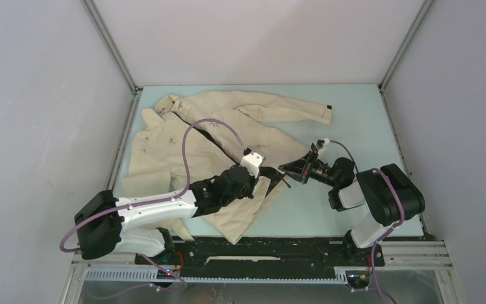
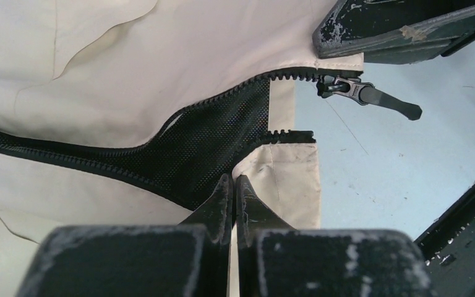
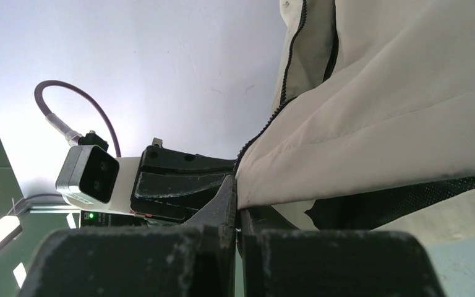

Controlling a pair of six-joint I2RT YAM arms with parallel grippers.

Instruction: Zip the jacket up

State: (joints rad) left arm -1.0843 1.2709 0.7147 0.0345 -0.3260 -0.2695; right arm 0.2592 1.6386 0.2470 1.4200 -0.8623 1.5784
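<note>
The beige jacket (image 1: 158,158) lies open on the blue table, collar at the back left, hem toward the front right. In the left wrist view its two dark zipper rows (image 2: 86,162) are apart over black mesh lining (image 2: 222,136). The slider (image 2: 341,87) sits at the hem end of the far row, its pull tab (image 2: 389,102) pointing right. My left gripper (image 1: 256,179) is shut on the near hem corner (image 2: 284,179). My right gripper (image 1: 286,168) is shut on the far hem corner (image 3: 266,185), just beside the slider.
One sleeve (image 1: 291,107) stretches to the back right. Bare blue table (image 1: 354,126) lies right of the hem. White walls enclose the table on three sides. A black rail (image 1: 259,250) runs along the near edge. The left wrist camera (image 3: 89,173) shows close to my right fingers.
</note>
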